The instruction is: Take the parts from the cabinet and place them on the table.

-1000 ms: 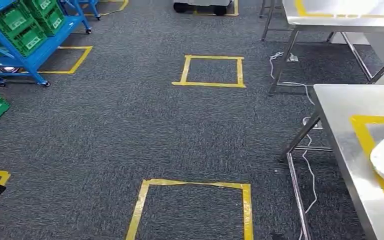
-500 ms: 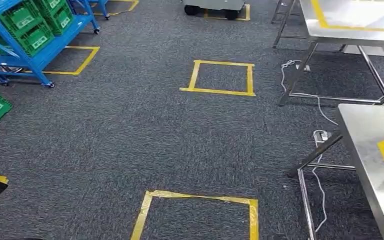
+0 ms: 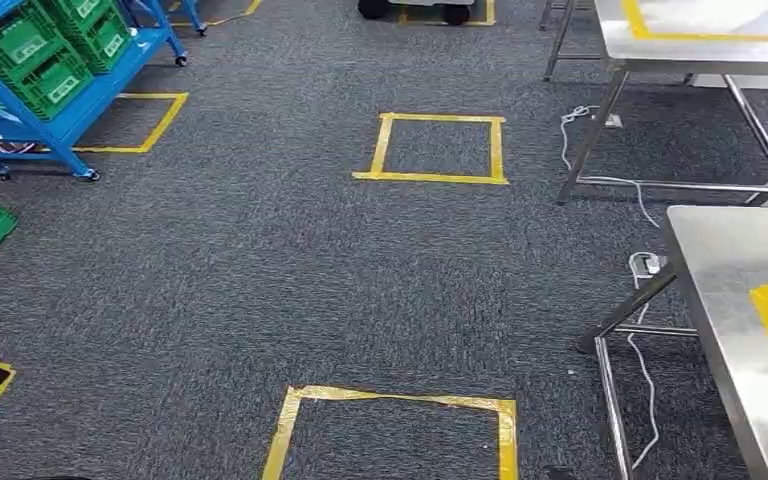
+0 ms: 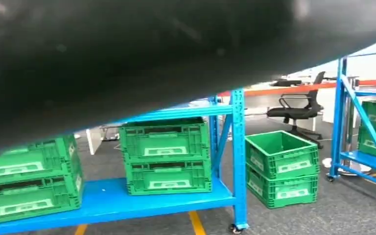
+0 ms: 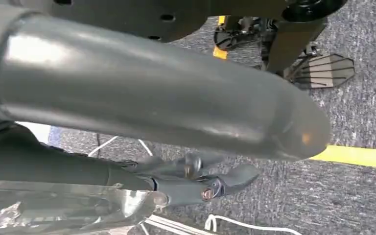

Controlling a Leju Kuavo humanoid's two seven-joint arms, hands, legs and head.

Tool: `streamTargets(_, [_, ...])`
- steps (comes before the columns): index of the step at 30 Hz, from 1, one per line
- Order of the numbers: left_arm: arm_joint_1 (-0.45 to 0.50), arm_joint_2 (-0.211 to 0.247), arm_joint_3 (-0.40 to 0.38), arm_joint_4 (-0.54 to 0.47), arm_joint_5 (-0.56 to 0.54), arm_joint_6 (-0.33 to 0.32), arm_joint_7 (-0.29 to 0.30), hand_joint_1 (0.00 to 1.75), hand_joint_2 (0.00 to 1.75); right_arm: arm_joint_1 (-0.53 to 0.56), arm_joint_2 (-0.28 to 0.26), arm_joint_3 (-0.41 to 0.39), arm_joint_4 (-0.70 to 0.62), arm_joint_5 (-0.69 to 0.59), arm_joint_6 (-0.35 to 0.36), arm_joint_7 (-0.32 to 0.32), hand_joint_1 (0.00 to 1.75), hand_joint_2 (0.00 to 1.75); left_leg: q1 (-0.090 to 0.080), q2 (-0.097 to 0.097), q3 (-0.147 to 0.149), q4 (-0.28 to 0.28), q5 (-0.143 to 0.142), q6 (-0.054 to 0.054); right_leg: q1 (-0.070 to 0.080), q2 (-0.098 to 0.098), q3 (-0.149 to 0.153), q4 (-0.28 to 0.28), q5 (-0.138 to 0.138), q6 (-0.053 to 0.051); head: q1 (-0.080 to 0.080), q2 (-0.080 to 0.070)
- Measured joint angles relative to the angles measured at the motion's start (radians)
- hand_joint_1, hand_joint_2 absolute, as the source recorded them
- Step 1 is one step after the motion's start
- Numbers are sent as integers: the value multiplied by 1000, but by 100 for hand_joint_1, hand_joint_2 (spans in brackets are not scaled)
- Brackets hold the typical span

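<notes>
Head view looks down at grey carpet with yellow tape squares [image 3: 438,148], a blue rack [image 3: 55,95] full of green crates [image 3: 35,55] off to the upper left, and a steel bench [image 3: 745,330] coming in on the right with a strip of yellow tape on top. A second steel bench [image 3: 700,35] sits further back on the right, with white cable [image 3: 610,180] trailing on the floor between them.

Left wrist view faces the rack up close: green crates [image 4: 166,156] stacked on a blue shelf [image 4: 127,200], more crates on the floor beside it, an office chair [image 4: 298,110] in the background. I can't tell what the left hand is doing, wide or closed, there's just a dark blur across the top.

Right wrist view has the right hand [image 5: 196,178] with its fingers stretched out, and something crinkly and clear like plastic wrap [image 5: 63,208] right by it. Can't tell if the hand is actually holding that.

Progress-wise, I'd guess this is mid-walk between rack and bench. I can't make out any parts, neither in the crates nor on the visible bit of the near bench, so how many are left is anyone's guess.
</notes>
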Motion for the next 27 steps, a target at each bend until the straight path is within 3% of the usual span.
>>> streamTargets(3, [-1,0,-2,0,-2,6,-1,0,0,0,0,0,0,-2,0,0,0,0,1,0,1,0,1,-13,0,0,2,0,0,-1,0,0])
streamTargets(27, [-1,-12,-8,0,-24,23,6,0,0,0,0,0,0,-7,1,-1,0,0,-1,0,8,0,1,-12,-1,-1,16,-12,5,3,1,0])
